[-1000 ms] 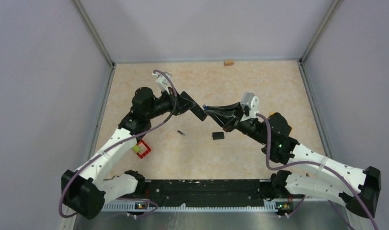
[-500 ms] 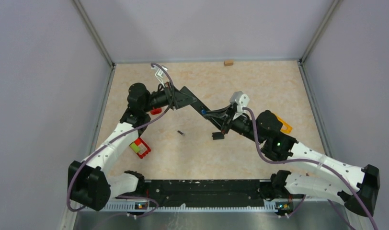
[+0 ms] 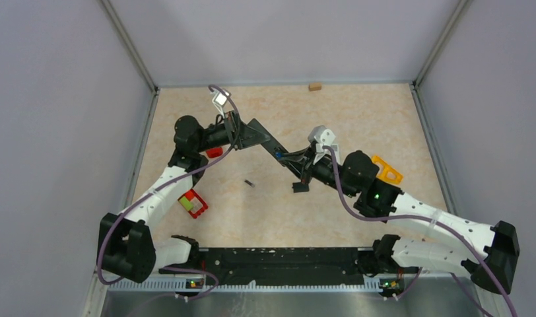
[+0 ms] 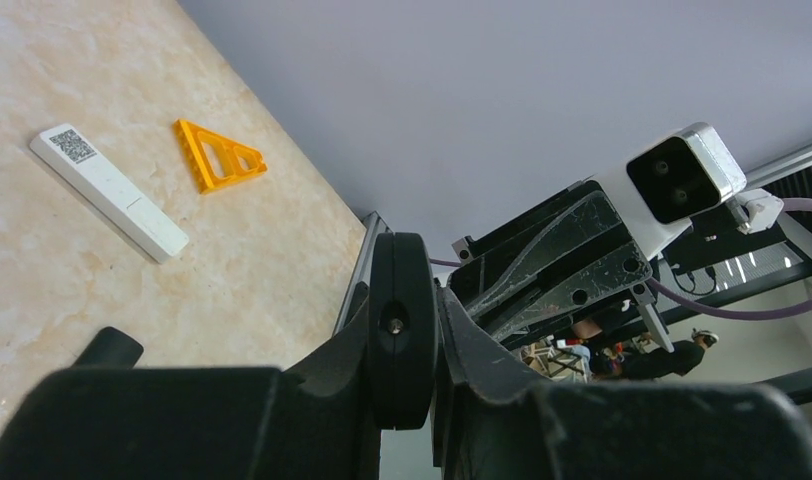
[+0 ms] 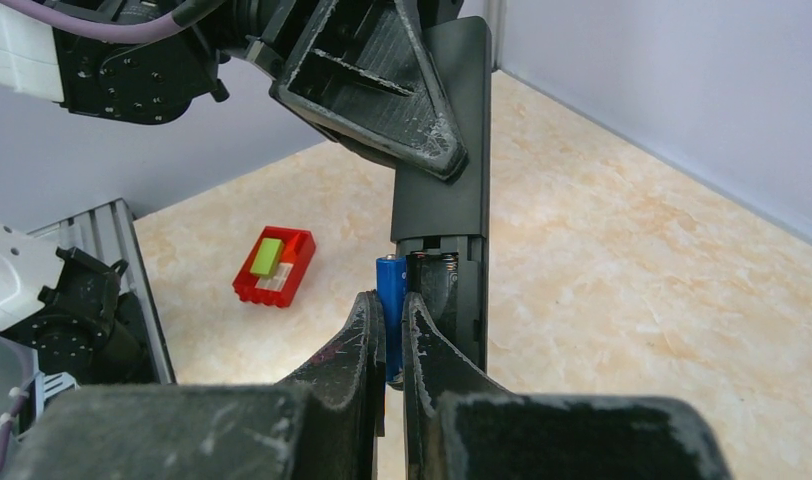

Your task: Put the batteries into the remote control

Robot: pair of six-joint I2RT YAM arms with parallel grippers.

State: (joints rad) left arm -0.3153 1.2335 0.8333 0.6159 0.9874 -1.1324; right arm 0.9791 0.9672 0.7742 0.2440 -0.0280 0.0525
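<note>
My left gripper (image 3: 254,135) (image 4: 404,322) is shut on the black remote control (image 3: 273,148) (image 4: 403,275) and holds it above the table. In the right wrist view the remote (image 5: 442,200) points toward me, its battery bay open with a spring showing at the top. My right gripper (image 3: 290,158) (image 5: 392,300) is shut on a blue battery (image 3: 279,153) (image 5: 389,275), held upright against the left side of that open bay. A small dark battery (image 3: 249,182) lies on the table below the remote.
A flat black square piece (image 3: 300,187) lies under the right wrist. A red brick with a green top (image 3: 194,203) (image 5: 275,266) sits left. An orange triangle (image 3: 387,170) (image 4: 217,155) and a white bar (image 4: 109,190) lie right. A small tan block (image 3: 314,86) is by the back wall.
The left arm raised and turned the remote. The right gripper turned and came down with the blue battery, uncovering the orange triangle. Both grippers stayed shut.
</note>
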